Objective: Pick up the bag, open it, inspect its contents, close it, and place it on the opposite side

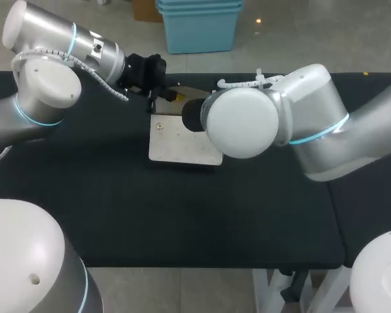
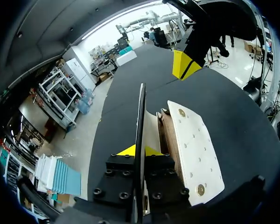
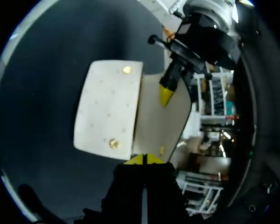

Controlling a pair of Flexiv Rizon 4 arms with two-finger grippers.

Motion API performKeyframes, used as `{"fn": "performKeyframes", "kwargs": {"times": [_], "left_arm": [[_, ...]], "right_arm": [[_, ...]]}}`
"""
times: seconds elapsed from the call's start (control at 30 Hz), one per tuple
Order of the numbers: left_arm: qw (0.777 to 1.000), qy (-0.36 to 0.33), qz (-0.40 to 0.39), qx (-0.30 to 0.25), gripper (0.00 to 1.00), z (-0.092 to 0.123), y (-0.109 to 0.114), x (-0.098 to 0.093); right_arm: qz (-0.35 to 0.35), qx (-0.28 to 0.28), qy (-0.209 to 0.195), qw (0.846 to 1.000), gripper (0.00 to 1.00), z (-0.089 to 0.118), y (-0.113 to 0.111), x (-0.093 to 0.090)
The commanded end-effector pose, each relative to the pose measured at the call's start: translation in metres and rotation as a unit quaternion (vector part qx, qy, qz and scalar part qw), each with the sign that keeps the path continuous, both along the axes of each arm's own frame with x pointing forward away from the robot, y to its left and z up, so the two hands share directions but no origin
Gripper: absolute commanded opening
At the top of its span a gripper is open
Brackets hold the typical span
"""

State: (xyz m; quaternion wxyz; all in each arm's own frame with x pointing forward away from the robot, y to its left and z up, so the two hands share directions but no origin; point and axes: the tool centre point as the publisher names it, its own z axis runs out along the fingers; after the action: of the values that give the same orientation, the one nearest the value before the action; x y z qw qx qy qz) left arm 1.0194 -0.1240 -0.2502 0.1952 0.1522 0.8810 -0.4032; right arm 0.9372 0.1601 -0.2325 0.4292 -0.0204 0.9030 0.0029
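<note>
A cream bag (image 1: 176,140) with brass snaps lies on the black table (image 1: 182,222) near the middle back. My left gripper (image 1: 170,96) is at the bag's far edge. In the left wrist view that gripper (image 2: 139,150) is shut on a thin raised layer of the bag (image 2: 141,116), seen edge-on, with the snap flap (image 2: 193,144) lying beside it. My right gripper (image 3: 143,159) is shut on the bag's opposite edge (image 3: 142,151), where the flat flap (image 3: 109,109) meets the raised layer (image 3: 161,123). In the head view the right arm's white joint (image 1: 241,124) hides that gripper.
The two grippers face each other across the bag; the left one's yellow tip (image 3: 166,93) shows ahead of the right gripper. Black table surface spreads to both sides and toward the front edge (image 1: 182,266).
</note>
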Motion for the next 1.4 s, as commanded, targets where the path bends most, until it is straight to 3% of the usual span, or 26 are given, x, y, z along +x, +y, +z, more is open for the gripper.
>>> {"fn": "performKeyframes", "kwargs": {"times": [0.03, 0.23, 0.6, 0.8, 1.17, 1.4], "left_arm": [[1.0, -0.008, 0.006, -0.006, 0.0, 0.005, 0.001, -0.008], [1.0, -0.006, 0.003, -0.014, 0.0, 0.012, 0.001, -0.01], [1.0, -0.008, -0.005, -0.016, 0.0, 0.013, 0.002, -0.017], [1.0, -0.013, 0.001, -0.021, 0.0, 0.021, 0.005, -0.021], [1.0, -0.006, 0.001, -0.025, 0.0, 0.025, 0.003, -0.027], [1.0, 0.002, 0.007, -0.028, 0.0, 0.025, 0.004, -0.028]], "right_arm": [[-0.009, -0.009, 0.01, 1.0, 0.0, -0.001, 0.006, 0.006], [-0.023, -0.011, 0.041, 0.999, 0.0, -0.006, 0.008, 0.011], [-0.023, -0.011, 0.041, 0.999, 0.0, -0.006, 0.008, 0.011], [-0.028, 0.02, 0.105, 0.994, 0.0, -0.002, 0.007, 0.019], [-0.035, 0.023, 0.127, 0.991, 0.0, -0.018, 0.019, 0.042], [-0.032, 0.024, 0.136, 0.99, 0.0, -0.035, 0.025, 0.04]]}}
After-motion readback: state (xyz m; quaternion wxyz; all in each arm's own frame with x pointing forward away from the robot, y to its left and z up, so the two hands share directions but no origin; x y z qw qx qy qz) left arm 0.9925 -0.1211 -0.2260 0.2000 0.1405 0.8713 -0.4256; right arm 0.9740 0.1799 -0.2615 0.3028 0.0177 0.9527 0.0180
